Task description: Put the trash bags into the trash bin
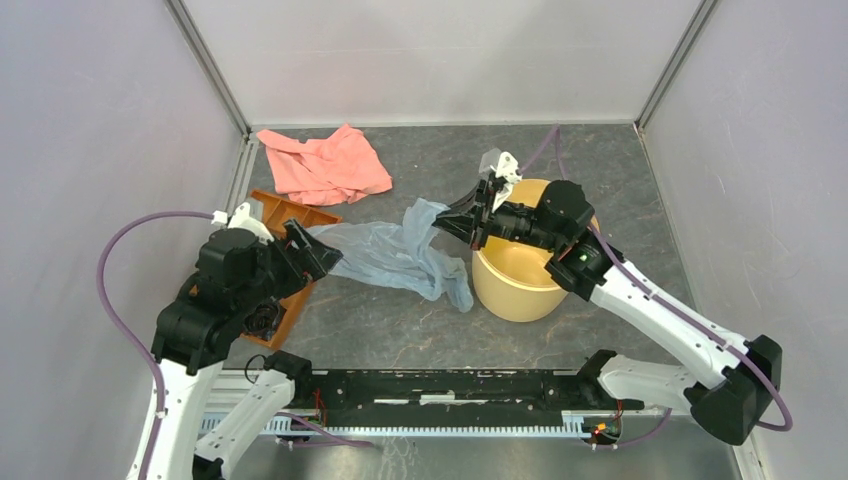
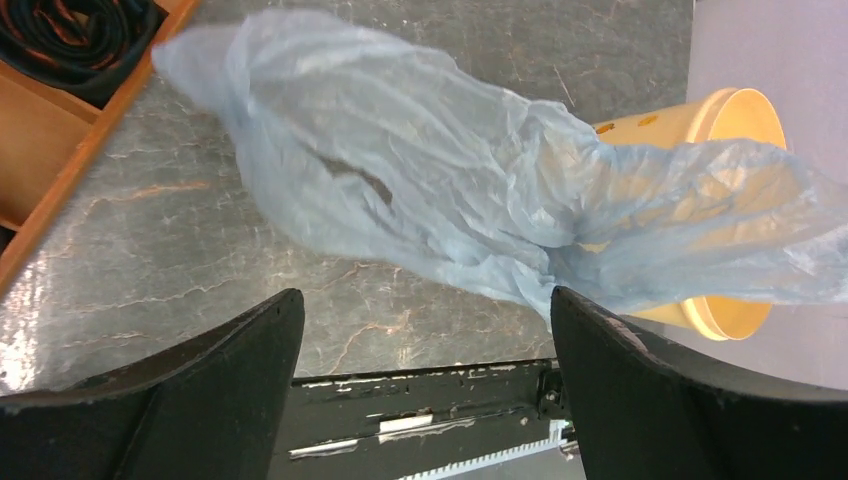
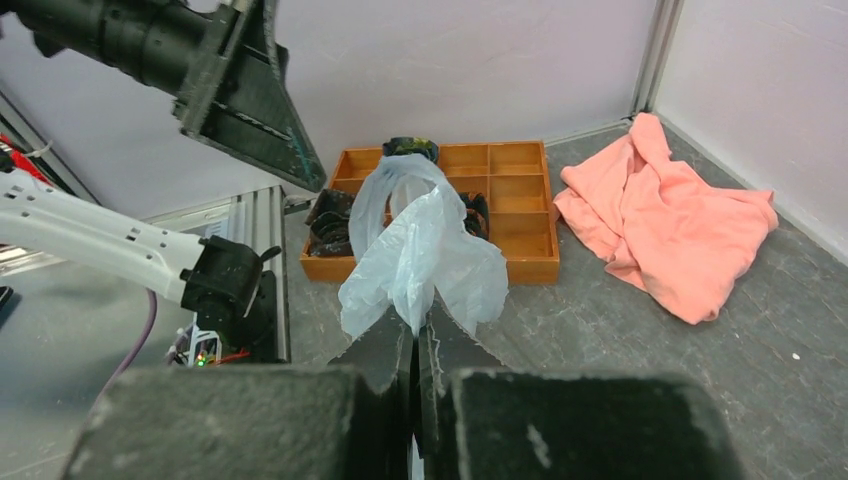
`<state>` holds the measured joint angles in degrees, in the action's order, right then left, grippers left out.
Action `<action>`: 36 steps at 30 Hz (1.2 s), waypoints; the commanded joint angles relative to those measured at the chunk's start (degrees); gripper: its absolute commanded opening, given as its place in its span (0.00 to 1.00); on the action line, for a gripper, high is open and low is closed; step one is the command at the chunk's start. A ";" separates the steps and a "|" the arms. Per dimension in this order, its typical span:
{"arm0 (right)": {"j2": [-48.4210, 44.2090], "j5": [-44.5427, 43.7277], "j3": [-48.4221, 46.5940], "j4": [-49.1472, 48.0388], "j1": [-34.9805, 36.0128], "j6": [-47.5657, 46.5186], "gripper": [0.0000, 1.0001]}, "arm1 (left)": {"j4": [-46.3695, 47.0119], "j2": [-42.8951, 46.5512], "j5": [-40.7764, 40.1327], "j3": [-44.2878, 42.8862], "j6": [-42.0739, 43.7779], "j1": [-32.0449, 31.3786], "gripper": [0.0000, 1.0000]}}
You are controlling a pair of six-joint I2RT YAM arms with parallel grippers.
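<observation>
The right jaws are pinched shut on the trash bag's (image 1: 392,256) right end, just beside the trash bin (image 1: 515,292) at mid-desk. Its long axis runs toward the desk's left edge, where the left jaws gape, holding nothing.

The left arm rises at the lower left of the top view, elbow bent, the left gripper (image 1: 318,250) pointing right with its fingers spread wide. The right arm reaches from the lower right toward centre, the right gripper (image 1: 452,222) pinched closed on the trash bags (image 1: 400,255).
</observation>
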<state>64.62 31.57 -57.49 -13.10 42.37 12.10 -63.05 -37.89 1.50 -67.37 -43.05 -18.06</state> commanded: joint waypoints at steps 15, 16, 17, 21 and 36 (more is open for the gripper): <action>-10.09 8.60 0.92 1.03 0.02 -0.55 0.00 | 23.39 19.93 7.23 19.38 -20.94 0.05 0.96; -10.53 9.01 1.04 1.17 0.03 -0.64 0.00 | 24.18 20.74 7.48 19.70 -21.11 0.05 0.94; -10.92 9.12 1.11 1.45 -0.01 -0.71 0.01 | 23.84 21.09 7.44 19.81 -21.27 0.05 0.91; -12.14 9.03 1.17 1.69 0.03 -0.56 0.00 | 19.20 21.27 6.45 19.61 -22.07 0.05 0.79; -13.37 9.69 1.30 -0.37 0.04 4.98 0.01 | 15.89 14.45 3.21 11.92 -13.27 -0.52 0.46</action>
<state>52.10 41.56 -56.31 -10.70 42.37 14.63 -49.17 -21.10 3.46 -53.93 -60.58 -18.46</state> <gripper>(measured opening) 0.013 0.564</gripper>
